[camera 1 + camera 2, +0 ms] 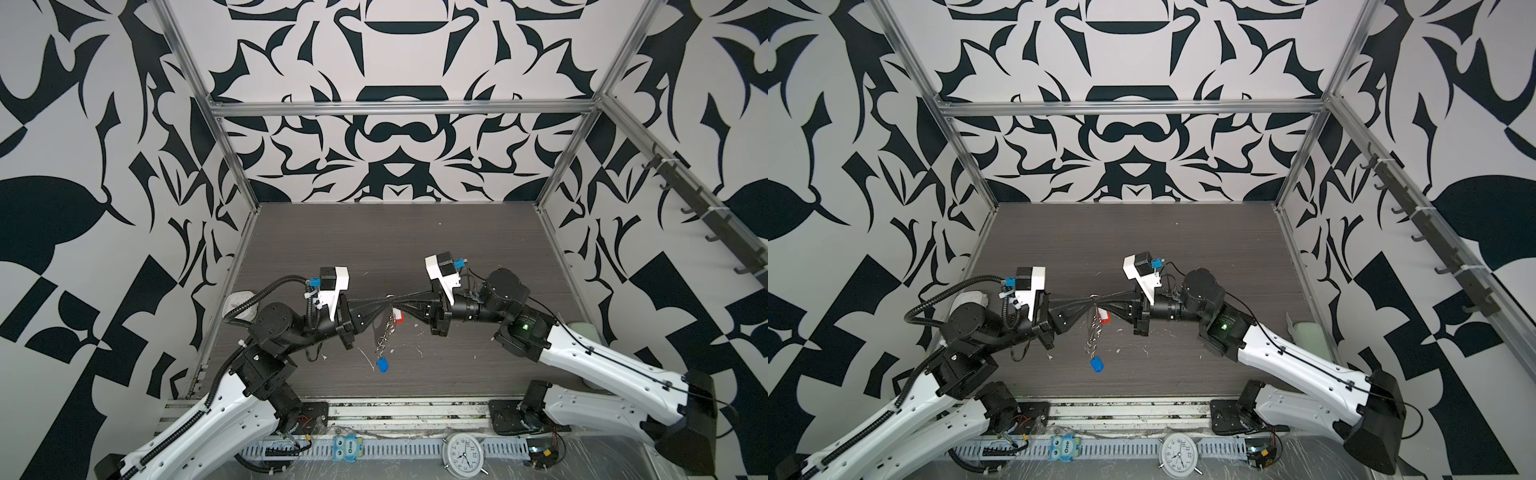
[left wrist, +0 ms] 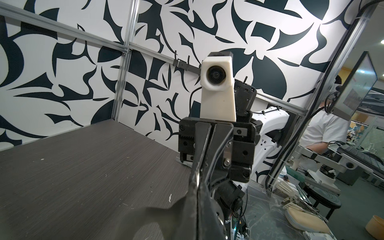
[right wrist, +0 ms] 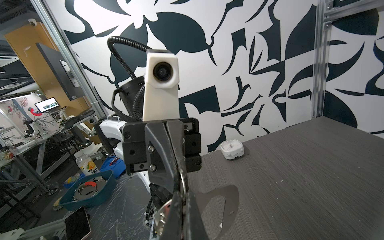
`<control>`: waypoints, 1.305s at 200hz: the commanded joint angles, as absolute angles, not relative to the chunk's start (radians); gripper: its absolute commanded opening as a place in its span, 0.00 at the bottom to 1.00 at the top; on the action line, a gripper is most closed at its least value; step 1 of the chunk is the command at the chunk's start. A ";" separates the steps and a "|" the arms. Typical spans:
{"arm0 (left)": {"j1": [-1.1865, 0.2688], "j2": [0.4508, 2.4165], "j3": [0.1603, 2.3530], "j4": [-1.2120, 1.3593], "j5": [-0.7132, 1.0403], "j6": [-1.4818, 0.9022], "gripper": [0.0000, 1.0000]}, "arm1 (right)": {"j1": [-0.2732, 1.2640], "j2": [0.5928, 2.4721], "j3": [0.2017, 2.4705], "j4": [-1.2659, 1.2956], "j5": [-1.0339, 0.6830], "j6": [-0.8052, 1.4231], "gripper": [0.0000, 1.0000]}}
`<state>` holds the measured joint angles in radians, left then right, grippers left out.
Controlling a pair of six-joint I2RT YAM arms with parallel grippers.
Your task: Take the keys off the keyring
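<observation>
Keyring (image 1: pixel 385 332): silver clip chain, hanging above table (image 1: pixel 415 241).
Count: two, blue-tagged key (image 1: pixel 383 365) nearest table, red-tagged key (image 1: pixel 399 318) higher.
Left gripper (image 1: pixel 389 303): clenched on keyring.
Right gripper (image 1: pixel 395 299): clenched on red-tagged key.

place: robotics lab | evidence: aluminium frame (image 1: pixel 399 109), patterned walls (image 1: pixel 399 54), monitor (image 2: pixel 357 87), workbench (image 2: pixel 315 155)
</observation>
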<state>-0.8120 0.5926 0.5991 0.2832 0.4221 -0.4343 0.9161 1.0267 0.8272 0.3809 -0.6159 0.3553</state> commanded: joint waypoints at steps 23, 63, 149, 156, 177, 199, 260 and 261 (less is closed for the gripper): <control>-0.816 0.569 0.631 0.223 0.408 -0.450 0.36 | 0.922 0.987 0.858 0.263 -0.589 0.307 0.00; -0.816 0.552 0.669 0.105 0.405 -0.415 0.40 | 0.922 0.961 0.893 0.122 -0.597 0.254 0.00; -0.816 0.668 0.745 0.009 0.474 -0.398 0.37 | 0.922 0.944 0.924 0.059 -0.628 0.239 0.00; -0.816 0.670 0.746 0.008 0.471 -0.396 0.37 | 0.922 0.943 0.926 0.055 -0.631 0.238 0.00; -0.816 0.675 0.747 0.007 0.468 -0.393 0.37 | 0.922 0.942 0.933 0.051 -0.635 0.235 0.00; -0.816 0.685 0.749 0.005 0.478 -0.391 0.34 | 0.922 0.940 0.934 0.048 -0.637 0.234 0.00; -0.816 0.704 0.741 0.029 0.509 -0.403 0.27 | 0.922 0.937 0.934 0.055 -0.621 0.229 0.00; -0.816 0.704 0.741 0.029 0.509 -0.403 0.27 | 0.922 0.937 0.934 0.055 -0.621 0.229 0.00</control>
